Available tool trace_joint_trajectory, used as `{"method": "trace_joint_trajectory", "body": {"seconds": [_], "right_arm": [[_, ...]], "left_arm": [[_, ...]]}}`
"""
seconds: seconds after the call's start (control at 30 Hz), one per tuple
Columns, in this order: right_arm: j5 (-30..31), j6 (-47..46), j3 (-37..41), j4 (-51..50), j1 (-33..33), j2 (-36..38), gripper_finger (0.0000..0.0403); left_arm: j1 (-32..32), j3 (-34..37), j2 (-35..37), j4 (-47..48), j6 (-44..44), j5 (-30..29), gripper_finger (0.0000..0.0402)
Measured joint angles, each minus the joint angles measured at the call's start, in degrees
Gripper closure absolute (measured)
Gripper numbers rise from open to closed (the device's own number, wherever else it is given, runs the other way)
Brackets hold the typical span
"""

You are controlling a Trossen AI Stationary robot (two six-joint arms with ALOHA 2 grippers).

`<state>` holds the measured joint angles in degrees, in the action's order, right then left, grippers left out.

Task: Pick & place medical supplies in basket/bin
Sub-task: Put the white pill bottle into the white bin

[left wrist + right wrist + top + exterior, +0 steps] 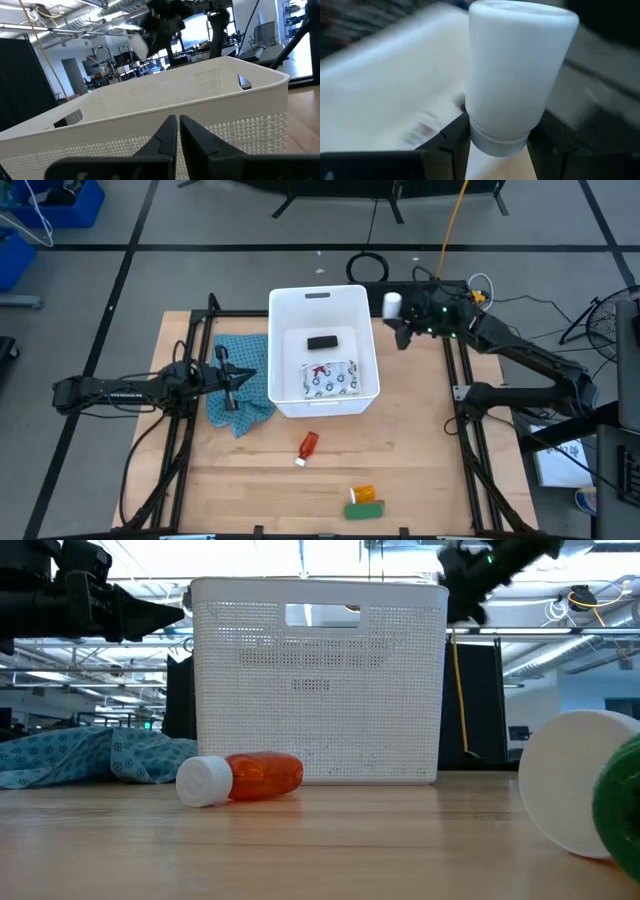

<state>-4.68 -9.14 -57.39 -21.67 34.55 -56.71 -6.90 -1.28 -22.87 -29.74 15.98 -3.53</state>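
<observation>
A: Start at the left. What's over there?

B: The left gripper [232, 383] hangs above the crumpled teal patterned cloth [240, 388], just beside the tub's left wall, its fingers pressed together on nothing. That arm looks to be waiting.

A: And the middle?

B: The tall white rectangular plastic tub [290, 305] with the handle slot. Inside lie a flat black packet [321, 342] and a white pouch with a dark pattern [331, 378]. On the bare wooden table [420, 450] in front of it lies a red bottle with a white cap [307, 447] on its side. Nearer the front edge an orange vial [362, 493] rests against a green packet [364, 508].

A: Then the right?

B: The right gripper [400, 328] is raised just outside the tub's far right corner, clamped on a smooth white plastic cylinder [512, 75]. Its wrist view shows the cylinder seated between the two dark fingers.

A: So which step is this?

B: I judge it the carry: cylinder lifted, not yet over the tub. Next it needs to travel left past the rim until the cylinder hangs over the open interior, then let go, preferably above the bare floor beside the black packet. Four items would remain on the table.
</observation>
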Motion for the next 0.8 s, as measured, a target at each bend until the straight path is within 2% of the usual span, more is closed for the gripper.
{"method": "trace_joint_trajectory", "body": {"seconds": [0.07,0.17,0.43,0.67,0.8], "right_arm": [[-4.0,2.7,0.0,6.8,-2.1,-0.2,0.0253],[-6.3,6.4,0.0,14.3,-5.2,-0.8,0.0253],[-7.7,23.8,2.4,19.7,-13.3,-4.1,0.0253],[-10.5,22.6,10.9,32.1,-13.7,-3.7,0.0253],[-10.4,19.7,13.0,33.9,-13.7,-3.8,0.0253]], "left_arm": [[0.0,0.0,0.0,0.0,0.1,0.0,0.0376],[0.0,0.0,0.0,0.0,0.0,-1.1,0.0376],[0.0,0.0,0.0,2.9,-0.4,-1.8,0.0376],[0.0,0.0,0.0,2.8,0.8,-4.5,0.0376],[0.0,0.0,0.0,2.6,0.8,-4.6,0.0376]]}}
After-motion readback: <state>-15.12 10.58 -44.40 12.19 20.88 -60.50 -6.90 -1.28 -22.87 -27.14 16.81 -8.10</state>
